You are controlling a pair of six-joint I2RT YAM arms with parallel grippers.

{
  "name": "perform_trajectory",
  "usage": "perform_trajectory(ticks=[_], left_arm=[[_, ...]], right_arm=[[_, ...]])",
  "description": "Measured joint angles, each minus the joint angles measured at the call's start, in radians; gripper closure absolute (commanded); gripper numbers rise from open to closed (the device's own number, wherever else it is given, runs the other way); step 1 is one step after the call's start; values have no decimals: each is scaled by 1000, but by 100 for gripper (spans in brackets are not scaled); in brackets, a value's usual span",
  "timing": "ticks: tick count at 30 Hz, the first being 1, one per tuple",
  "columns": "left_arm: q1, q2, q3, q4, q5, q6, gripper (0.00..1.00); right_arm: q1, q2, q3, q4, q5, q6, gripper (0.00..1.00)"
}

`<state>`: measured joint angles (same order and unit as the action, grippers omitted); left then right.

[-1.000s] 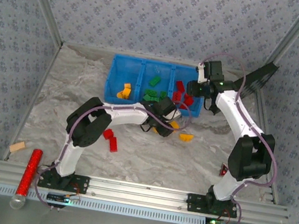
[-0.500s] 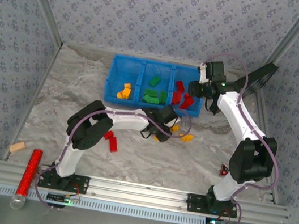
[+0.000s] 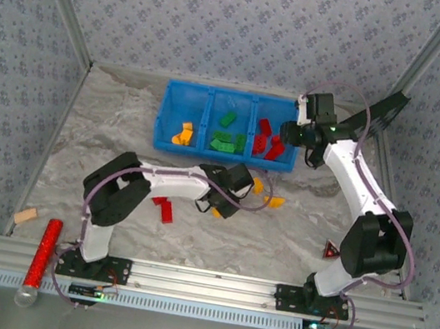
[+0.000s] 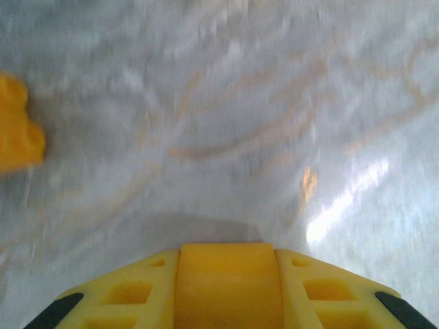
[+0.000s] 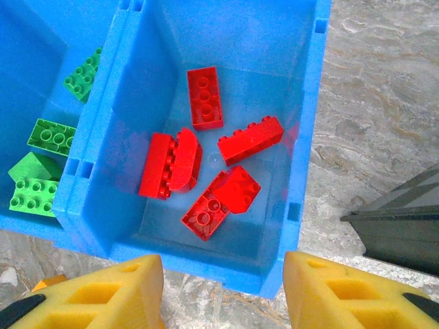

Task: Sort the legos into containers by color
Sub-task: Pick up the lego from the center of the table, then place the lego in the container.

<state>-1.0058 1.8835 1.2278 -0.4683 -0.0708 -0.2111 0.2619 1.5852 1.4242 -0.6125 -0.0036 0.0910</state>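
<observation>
The pale marbled table (image 3: pixel 79 149), glossy enough to throw glare, took up the middle of the overhead frame. The rigid bright blue tray (image 3: pixel 188 100) sat upper centre, its three smooth-walled bins holding yellow-orange, green and red from left to right. Over the last second the left gripper (image 3: pixel 218 206) had slid down-frame from the tray's near wall toward frame centre while its jaws drew in. In the smeared wrist view they stood narrow, pinched on a smooth yellow-orange brick (image 4: pixel 228 277) that filled the gap, so a pickup looked made, with the leftmost bin its likely home. The right gripper (image 5: pixel 223 291) had kept its place over the red bin at the tray's right end, jaws moderately apart and empty. Hard, glossy, studded red bricks (image 5: pixel 250 139) lay jumbled below it, with green bricks (image 5: pixel 51 137) at frame left. Two more yellow bricks (image 3: pixel 275 201) and a red pair (image 3: pixel 164 206) waited loose near centre.
</observation>
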Motion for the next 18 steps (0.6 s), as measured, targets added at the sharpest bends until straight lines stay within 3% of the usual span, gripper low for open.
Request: perform_trajectory(ticks=[9,18], left_arm=[[48,-262,28,-81,-66,13,79],[266,-354,61,-67,-89,50,79]], right_arm=[[14,-141,-146,-2,-4,42,49],[81,-286,-361,-17,-8,97,47]])
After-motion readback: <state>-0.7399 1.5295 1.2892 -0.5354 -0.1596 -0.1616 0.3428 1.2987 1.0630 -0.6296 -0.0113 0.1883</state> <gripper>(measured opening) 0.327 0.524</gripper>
